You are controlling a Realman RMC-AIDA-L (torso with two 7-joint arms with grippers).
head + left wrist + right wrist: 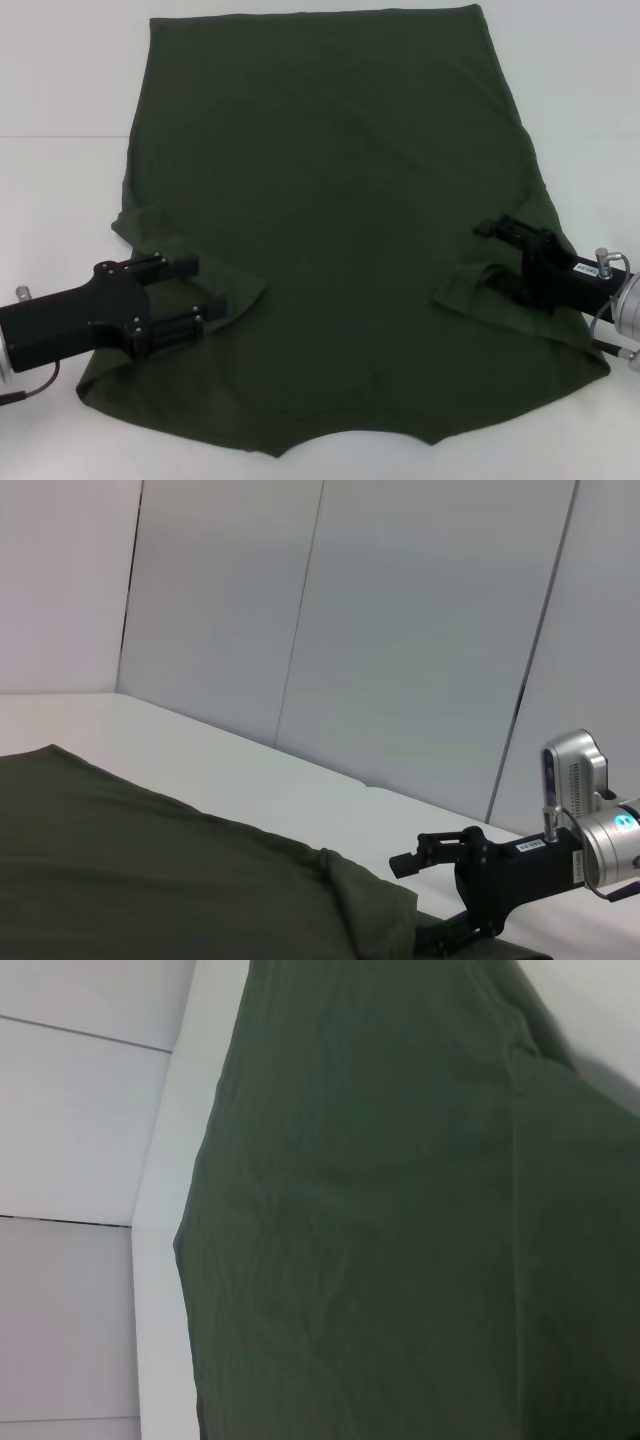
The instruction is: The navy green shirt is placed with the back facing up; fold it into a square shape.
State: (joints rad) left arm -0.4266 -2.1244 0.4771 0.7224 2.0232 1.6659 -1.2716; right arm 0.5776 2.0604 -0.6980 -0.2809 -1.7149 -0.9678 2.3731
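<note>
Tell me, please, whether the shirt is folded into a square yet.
Not yet: the navy green shirt lies mostly spread; only both sleeves are turned inward.

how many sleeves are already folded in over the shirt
2. The left sleeve lies folded inward by the left gripper; the right sleeve lies folded inward by the right gripper. Both rest on the navy green shirt.
</note>
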